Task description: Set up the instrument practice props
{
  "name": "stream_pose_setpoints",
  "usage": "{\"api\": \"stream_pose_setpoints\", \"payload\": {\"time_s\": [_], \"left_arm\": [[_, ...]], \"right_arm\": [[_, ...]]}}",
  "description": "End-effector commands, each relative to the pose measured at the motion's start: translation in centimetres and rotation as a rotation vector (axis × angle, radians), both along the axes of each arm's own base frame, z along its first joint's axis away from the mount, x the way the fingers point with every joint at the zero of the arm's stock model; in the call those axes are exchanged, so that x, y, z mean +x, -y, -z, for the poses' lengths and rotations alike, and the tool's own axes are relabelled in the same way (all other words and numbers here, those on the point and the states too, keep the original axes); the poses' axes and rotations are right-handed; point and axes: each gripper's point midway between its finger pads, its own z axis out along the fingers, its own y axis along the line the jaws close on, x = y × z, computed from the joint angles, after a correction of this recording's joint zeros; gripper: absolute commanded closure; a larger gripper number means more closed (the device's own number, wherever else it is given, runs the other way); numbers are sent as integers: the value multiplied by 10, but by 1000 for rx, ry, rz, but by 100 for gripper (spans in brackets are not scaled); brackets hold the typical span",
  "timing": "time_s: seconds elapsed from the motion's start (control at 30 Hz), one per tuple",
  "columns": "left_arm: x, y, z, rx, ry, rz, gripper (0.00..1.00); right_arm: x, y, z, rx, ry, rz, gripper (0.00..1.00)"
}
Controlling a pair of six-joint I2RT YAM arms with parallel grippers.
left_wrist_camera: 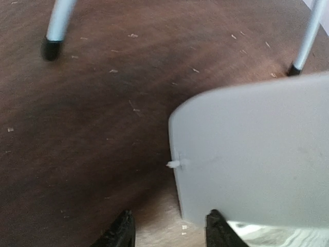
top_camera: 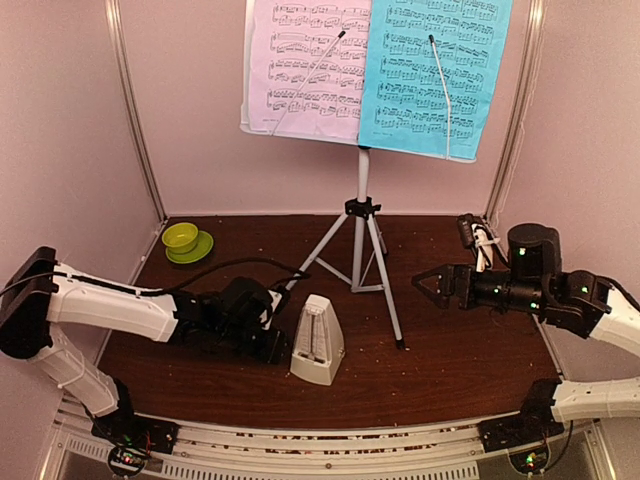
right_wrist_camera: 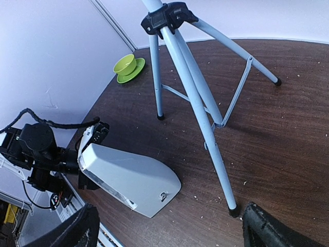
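Note:
The white music stand holds a lilac page (top_camera: 305, 70) and a cyan page (top_camera: 435, 75) on its silver tripod (top_camera: 362, 250), which also shows in the right wrist view (right_wrist_camera: 193, 87). The white pyramid metronome (top_camera: 317, 340) stands upright in front of the tripod. My left gripper (top_camera: 282, 350) is open at its left side. In the left wrist view the metronome (left_wrist_camera: 257, 164) fills the right, and its near corner lies just beyond my open gripper (left_wrist_camera: 169, 234). My right gripper (top_camera: 422, 283) is open and empty, right of the tripod. It looks down on the metronome (right_wrist_camera: 131, 180).
A lime-green bowl on a saucer (top_camera: 186, 241) sits at the back left, also seen in the right wrist view (right_wrist_camera: 127, 67). Pale walls with metal posts enclose the brown table (top_camera: 460, 350). A black and white camera mount sits on my right wrist. Crumbs dot the table.

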Motion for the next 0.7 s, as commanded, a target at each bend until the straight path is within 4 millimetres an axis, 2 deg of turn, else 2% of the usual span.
{"api": "stream_pose_setpoints", "payload": {"time_s": [0.0,0.2,0.3,0.37,0.47,0.57,0.67], "left_arm": [[-19,53,-16,-154,50,165,53],[-40,111,-33,-288,111,314,52],[-39,122,-36,-329,118,321,51],[-33,114,-44,-367,153,273,49],[-29,81,-55,-411,224,188,43],[-28,50,-52,-374,263,130,37],[-29,30,-50,-348,281,98,34]], "right_arm": [[2,3,-7,-5,-18,55,2],[0,-3,0,-17,-57,58,0],[-2,-12,0,-30,-64,36,0],[-5,-24,0,-47,-65,7,0],[-10,-39,1,-75,-56,-27,0],[-12,-55,3,-102,-50,-56,0],[-18,-74,4,-130,-41,-93,0]]}}
